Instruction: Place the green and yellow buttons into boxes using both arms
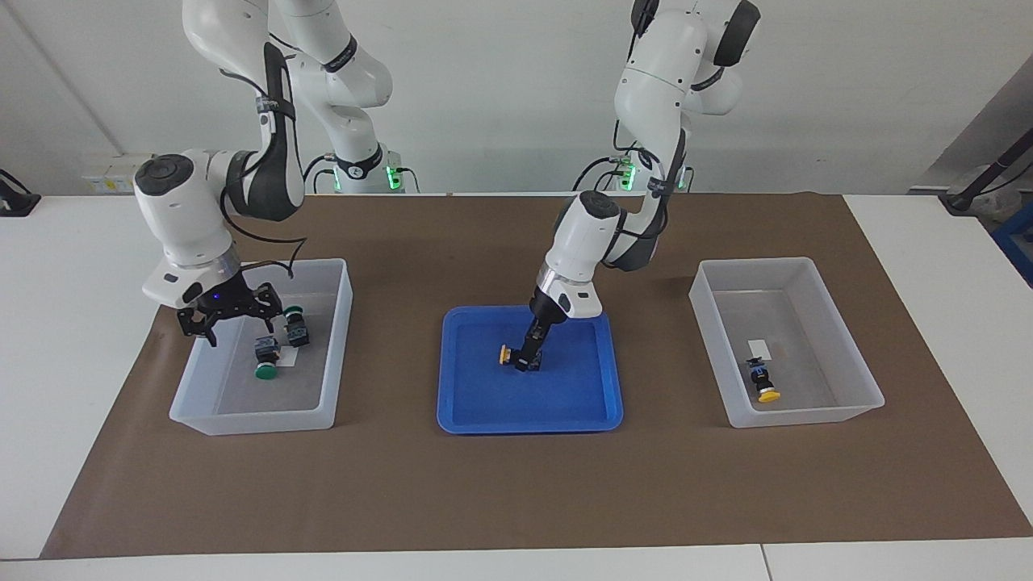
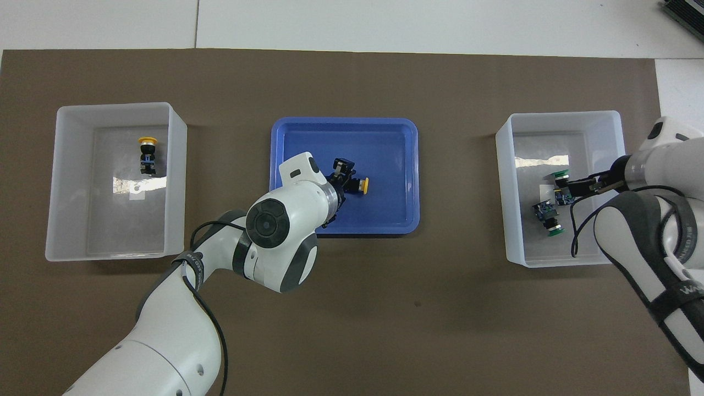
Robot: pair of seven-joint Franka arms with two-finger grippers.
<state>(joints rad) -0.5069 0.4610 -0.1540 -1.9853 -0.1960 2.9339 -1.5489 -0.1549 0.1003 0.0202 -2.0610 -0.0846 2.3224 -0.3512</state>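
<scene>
While the right hand (image 1: 230, 316) hangs with fingers spread and empty above the box (image 1: 339, 290) at its end of the surface, two green buttons (image 1: 265, 359) lie in that box. One yellow button (image 1: 763, 386) lies in the other box (image 1: 839, 339). The left hand (image 1: 526, 361) is down in the blue tray (image 1: 484, 403), closing on the last yellow button (image 1: 503, 354), so this looks like the final pickup. Next it must lift clear of the tray rim and carry across to the yellow box.
</scene>
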